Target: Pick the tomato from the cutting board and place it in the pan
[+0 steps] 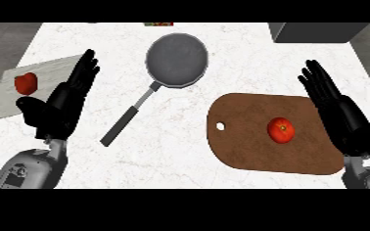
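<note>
The tomato sits on the brown cutting board, right of its middle, untouched. Just beside the board's right edge the right hand stands with fingers straight and spread, holding nothing. At the view's left the left hand rests open too, fingers up, beside a grey board that carries a red vegetable. Farther back, between the hands, the pan lies with nothing in it, its handle pointing toward the near left. The pick seems not yet begun. Next, I judge, the right hand must move left over the tomato and curl round it.
</note>
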